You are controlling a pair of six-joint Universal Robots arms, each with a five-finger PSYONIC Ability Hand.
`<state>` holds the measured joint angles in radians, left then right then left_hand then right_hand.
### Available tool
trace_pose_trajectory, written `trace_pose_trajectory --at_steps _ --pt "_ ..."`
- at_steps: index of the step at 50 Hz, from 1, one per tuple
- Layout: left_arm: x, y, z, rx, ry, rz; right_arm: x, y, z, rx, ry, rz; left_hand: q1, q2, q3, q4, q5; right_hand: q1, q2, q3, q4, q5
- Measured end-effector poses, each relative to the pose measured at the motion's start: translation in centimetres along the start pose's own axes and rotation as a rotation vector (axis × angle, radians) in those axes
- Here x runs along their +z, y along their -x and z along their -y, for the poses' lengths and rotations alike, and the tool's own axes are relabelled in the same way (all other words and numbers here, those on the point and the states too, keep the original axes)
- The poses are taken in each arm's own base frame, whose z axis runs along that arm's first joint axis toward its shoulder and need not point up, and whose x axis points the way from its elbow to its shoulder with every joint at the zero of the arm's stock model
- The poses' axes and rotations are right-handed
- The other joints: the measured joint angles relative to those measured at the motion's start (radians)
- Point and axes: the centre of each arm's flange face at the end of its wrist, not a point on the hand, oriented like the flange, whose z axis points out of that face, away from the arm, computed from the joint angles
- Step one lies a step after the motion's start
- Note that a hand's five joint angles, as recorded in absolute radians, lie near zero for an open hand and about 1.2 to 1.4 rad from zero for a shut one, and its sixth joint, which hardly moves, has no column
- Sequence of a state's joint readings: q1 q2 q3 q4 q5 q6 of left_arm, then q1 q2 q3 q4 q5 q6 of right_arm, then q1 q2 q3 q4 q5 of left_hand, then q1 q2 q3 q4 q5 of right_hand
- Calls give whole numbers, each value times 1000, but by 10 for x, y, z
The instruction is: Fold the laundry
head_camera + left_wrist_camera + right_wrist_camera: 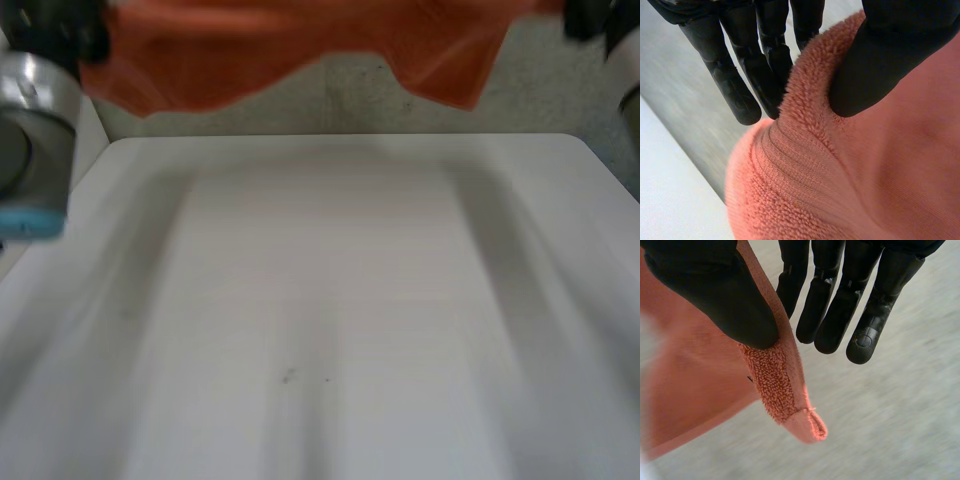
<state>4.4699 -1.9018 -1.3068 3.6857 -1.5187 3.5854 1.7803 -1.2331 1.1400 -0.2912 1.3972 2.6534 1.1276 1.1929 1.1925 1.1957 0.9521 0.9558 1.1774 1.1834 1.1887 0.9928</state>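
An orange terry towel point(300, 40) hangs stretched in the air above the table, its lower edge sagging in waves. My left hand point(60, 35) holds its upper left end and my right hand point(590, 18) its upper right end. In the left wrist view the thumb point(880, 60) presses a bunched fold of the towel point(865, 175) against the hand, with the fingers point(735, 90) straight behind it. In the right wrist view the thumb point(715, 295) pinches the towel's point(700, 380) hemmed edge close to a corner, beside the straight fingers point(865, 315).
The white table point(330, 300) lies bare below the towel, with rounded far corners. A grey wall point(350, 100) shows past its far edge. My left arm's grey joint point(35, 130) stands over the table's left side.
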Motion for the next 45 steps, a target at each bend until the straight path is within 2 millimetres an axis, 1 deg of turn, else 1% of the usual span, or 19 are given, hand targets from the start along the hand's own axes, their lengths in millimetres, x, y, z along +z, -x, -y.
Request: trace_pose_trajectory --at_steps 6,8,9,10,12,13,16,20,23,24,25,26,29,30,34,39,41,44,45 --pt "-51 -30 -53 -10 211 -110 -38 37 -48 36 183 155 0 0 0 0 0 0 0 0 0 0" --pt "-81 -45 -81 -15 327 -168 -62 58 -77 64 308 236 0 -1 -1 -1 0 0 0 0 0 0" --pt "-81 -45 -81 -15 327 -168 -62 58 -77 64 308 236 0 -1 -1 -1 0 0 0 0 0 0" --pt "-99 -53 -96 -18 395 -200 -76 71 -95 82 388 282 0 -1 -1 -1 0 0 0 0 0 0" --pt "-114 -59 -107 -20 452 -227 -91 82 -111 100 470 328 0 -1 -1 -1 0 0 0 0 0 0" --pt "-114 -59 -107 -20 452 -227 -91 82 -111 100 470 328 0 -1 -1 -1 0 0 0 0 0 0" --pt "-147 -69 -121 -23 569 -285 -115 98 -133 131 598 401 -7 -84 -85 -85 -5 0 0 0 0 -1" --pt "-169 -72 -121 -27 650 -330 -125 102 -137 143 646 429 -69 -149 -148 -150 -65 0 0 0 0 0" --pt "-181 -71 -111 -30 698 -367 -128 101 -135 146 652 433 -381 -405 -401 -412 -338 0 0 0 0 0" --pt "-183 -71 -107 -31 706 -375 -128 100 -134 146 652 432 -429 -469 -464 -460 -386 0 0 0 0 0" --pt "-186 -70 -100 -33 724 -392 -128 99 -133 146 648 428 -630 -648 -644 -656 -587 0 0 0 0 0" --pt "-187 -69 -97 -33 730 -399 -128 98 -132 145 647 426 -713 -742 -728 -742 -675 0 0 0 0 0" --pt "-187 -67 -91 -34 738 -407 -128 96 -132 145 645 422 -729 -759 -754 -761 -695 0 0 0 0 0" --pt "-183 -63 -81 -36 742 -414 -127 94 -131 144 641 416 -769 -838 -833 -846 -784 0 0 0 0 0" --pt "-176 -59 -74 -36 734 -409 -127 94 -131 145 639 415 -769 -839 -834 -846 -785 0 0 0 0 0" --pt "-148 -48 -64 -36 677 -361 -127 93 -134 149 631 416 -769 -839 -834 -846 -785 0 0 0 0 -1" --pt "-132 -43 -63 -37 647 -332 -126 90 -137 149 629 407 -769 -839 -834 -846 -785 0 0 0 0 0" --pt "-132 -43 -63 -37 647 -332 -126 90 -137 149 629 407 -769 -839 -834 -846 -785 0 0 0 0 0" --pt "-114 -40 -68 -41 643 -315 -124 86 -141 148 631 393 -769 -839 -834 -846 -785 0 0 0 0 0"
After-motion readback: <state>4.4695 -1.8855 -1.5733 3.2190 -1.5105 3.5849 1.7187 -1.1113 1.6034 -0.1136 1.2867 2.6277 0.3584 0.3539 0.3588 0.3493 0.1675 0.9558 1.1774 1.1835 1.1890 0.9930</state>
